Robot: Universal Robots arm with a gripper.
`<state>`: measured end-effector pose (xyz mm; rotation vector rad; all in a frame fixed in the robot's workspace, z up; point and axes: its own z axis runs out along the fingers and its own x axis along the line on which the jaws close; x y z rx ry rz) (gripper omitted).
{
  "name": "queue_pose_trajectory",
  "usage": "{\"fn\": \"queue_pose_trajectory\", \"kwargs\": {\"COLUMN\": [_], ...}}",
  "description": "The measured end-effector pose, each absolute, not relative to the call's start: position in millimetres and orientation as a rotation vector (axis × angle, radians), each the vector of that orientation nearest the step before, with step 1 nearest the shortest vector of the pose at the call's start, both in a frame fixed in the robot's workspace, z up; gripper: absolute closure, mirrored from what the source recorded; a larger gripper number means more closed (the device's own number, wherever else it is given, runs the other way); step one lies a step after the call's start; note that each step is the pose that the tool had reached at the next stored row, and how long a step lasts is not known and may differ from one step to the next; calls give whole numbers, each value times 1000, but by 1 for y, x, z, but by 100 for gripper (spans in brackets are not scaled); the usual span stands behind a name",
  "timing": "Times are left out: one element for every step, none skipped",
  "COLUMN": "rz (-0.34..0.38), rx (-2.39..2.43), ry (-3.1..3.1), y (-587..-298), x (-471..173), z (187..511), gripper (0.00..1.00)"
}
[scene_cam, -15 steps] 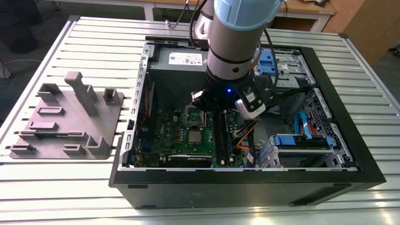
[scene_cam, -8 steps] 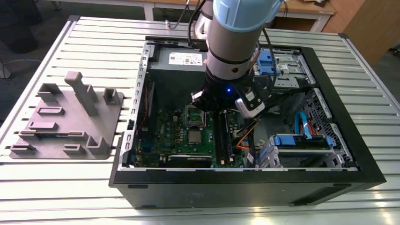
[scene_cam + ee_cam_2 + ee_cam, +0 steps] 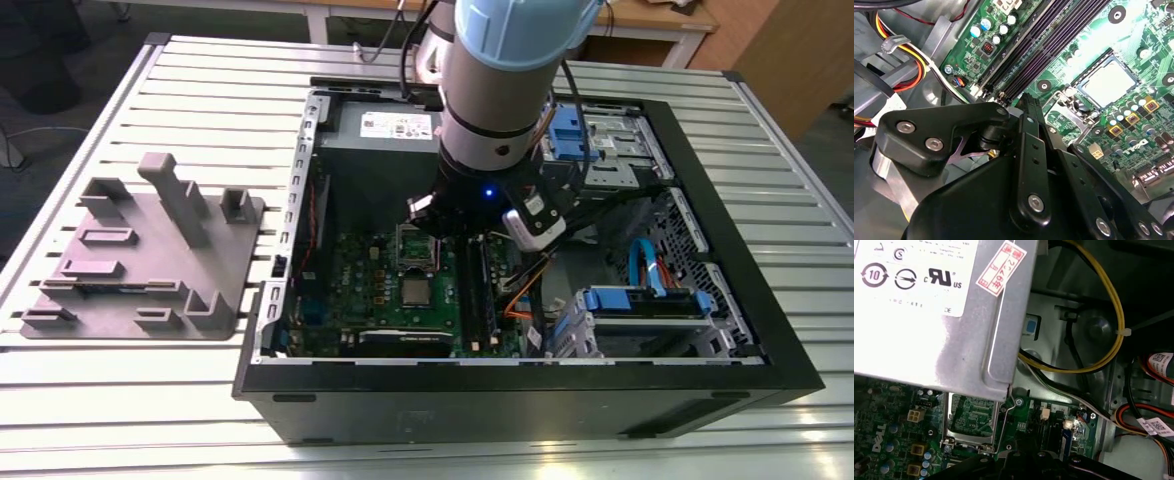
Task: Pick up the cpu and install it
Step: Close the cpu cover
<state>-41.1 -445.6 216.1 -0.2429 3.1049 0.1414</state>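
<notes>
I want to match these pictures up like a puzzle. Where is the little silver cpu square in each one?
Exterior view: the cpu lies flat on the green board inside the open case, just below the arm in the picture.
Second wrist view: the cpu lies flat near the long dark slots.
First wrist view: the green board runs under the grey labelled box.
Shared landmark: the green board.

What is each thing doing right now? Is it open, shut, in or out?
cpu, lying flat in the socket, nothing touching it.
socket frame, flipped open.
computer case, on its side, cover off.
grey tray, lying flat beside the case.
</notes>
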Motion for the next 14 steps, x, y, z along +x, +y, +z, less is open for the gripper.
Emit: {"fn": "queue_pose_trajectory", "kwargs": {"rz": [141, 142, 142, 142, 142, 142, 141, 142, 142, 142, 142, 142, 141, 141], "rx": [-243, -243, -243, -243, -243, -243, -243, -243, -243, -243, -243, -243, -243, -243], "ry": [3105, 3105, 3105, 3105, 3105, 3105, 3105, 3105, 3105, 3105, 3105, 3105, 3105, 3105], "y": [-446, -446, -446, -446, -446, -446, -446, -446, -446, -446, -446, -446, -446, -446], "x": [-41, -41, -41, -41, -41, -41, -41, -41, -41, -41, -41, -41, -41, -41], "z": [216, 216, 216, 216, 215, 215, 215, 215, 214, 214, 214, 214, 214, 214], "gripper": [89, 89, 89, 89, 89, 89, 89, 89, 89, 89, 89, 89, 89, 89]}}
